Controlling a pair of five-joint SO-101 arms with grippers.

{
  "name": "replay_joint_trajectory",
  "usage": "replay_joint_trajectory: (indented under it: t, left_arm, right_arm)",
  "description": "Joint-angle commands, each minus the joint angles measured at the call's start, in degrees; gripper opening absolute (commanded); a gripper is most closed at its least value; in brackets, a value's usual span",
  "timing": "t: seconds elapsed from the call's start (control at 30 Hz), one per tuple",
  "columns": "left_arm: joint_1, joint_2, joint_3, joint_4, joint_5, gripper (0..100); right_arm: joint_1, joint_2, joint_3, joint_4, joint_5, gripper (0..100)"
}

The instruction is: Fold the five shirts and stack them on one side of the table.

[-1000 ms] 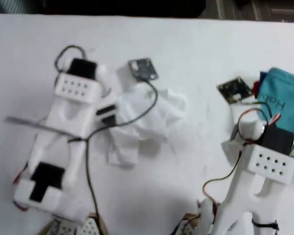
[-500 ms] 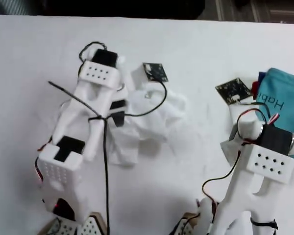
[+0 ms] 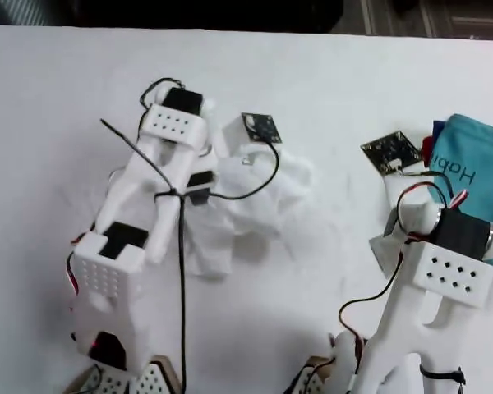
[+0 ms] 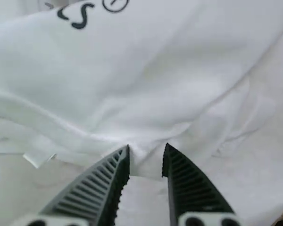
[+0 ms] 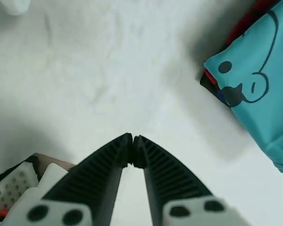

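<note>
White surface (image 3: pixel 353 74) carries a crumpled white shirt (image 3: pixel 279 197) near centre. I read the left jaws as slightly parted over a shirt fold (cloth just at the tips). Right jaws closed, empty, near the folded teal shirt (image 5: pixel 254 80).

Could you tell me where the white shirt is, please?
High view: the white shirt lies crumpled mid-table at the left end effector, with the teal shirt away at the right edge.

I'm looking down on a white table (image 3: pixel 337 74) with a crumpled white shirt (image 3: pixel 255 201) lying near its middle. Well to the right of that shirt, at the table's edge, sits a stack of folded shirts (image 3: pixel 476 176), teal on top.
</note>
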Motion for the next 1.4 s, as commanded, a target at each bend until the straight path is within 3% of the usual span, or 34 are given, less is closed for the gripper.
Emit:
replay_joint_trajectory:
  t: [0.0,0.2,0.3,0.9,1.17,1.37]
  left_arm:
    - [-0.4,-0.31,-1.85,-1.85,-0.18,13]
    - [-1.8,-1.71,-6.07,-0.7,3.25,14]
    - [-1.8,-2.51,-9.49,2.73,5.71,22]
    - [-3.03,5.23,-10.55,2.02,1.05,23]
    - [-0.75,5.05,-10.64,2.99,1.05,1]
    - [-1.19,-2.86,-10.64,3.08,1.32,2]
  right_arm:
    - [0.13,-0.31,-0.62,0.04,0.0,1.8]
    - [0.13,-0.31,-0.53,0.04,0.0,1.8]
    - [-0.13,-0.31,-0.35,0.04,0.0,1.8]
    - [-0.31,0.13,-0.35,0.04,0.0,1.8]
    - [-0.31,0.13,-0.53,0.04,0.0,1.8]
    - [-0.31,-0.31,-0.7,0.04,0.0,1.8]
